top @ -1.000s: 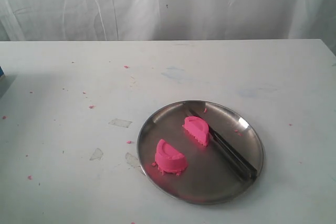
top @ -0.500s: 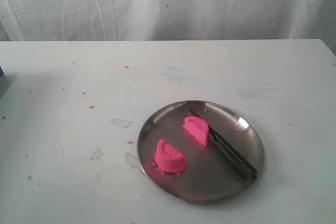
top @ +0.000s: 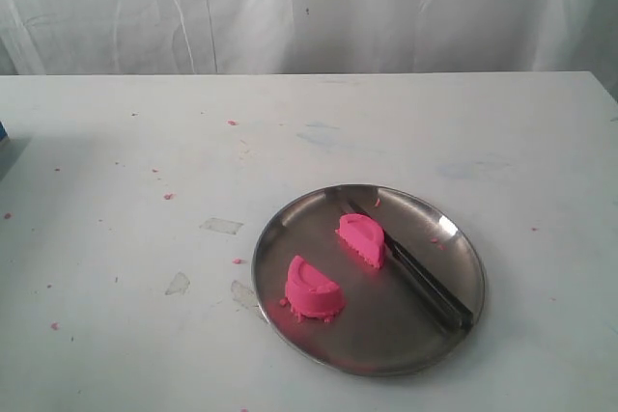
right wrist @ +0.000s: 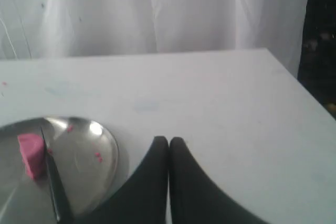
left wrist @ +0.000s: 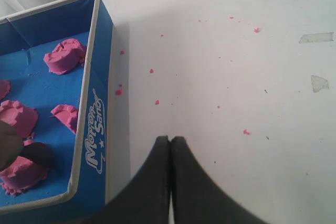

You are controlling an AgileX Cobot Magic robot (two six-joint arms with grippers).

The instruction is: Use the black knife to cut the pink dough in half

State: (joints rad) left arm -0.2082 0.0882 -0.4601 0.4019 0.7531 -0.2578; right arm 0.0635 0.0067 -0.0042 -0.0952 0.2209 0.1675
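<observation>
The dough [top: 313, 288] lies in two halves on the plate [top: 259, 262] near the desk's [top: 116, 161] front edge, with the knife [top: 417, 277] just beside one. It looks soft and easily squashed. The stiff knife is best taken by its handle. The left gripper [left wrist: 170, 140] and right gripper [right wrist: 169, 140] are closed and empty.

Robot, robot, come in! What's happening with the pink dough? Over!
Both jaws shut, empty. Pink dough in two halves, apart, on steel plate. Black knife lies on plate beside far half. Nothing blocking.
</observation>
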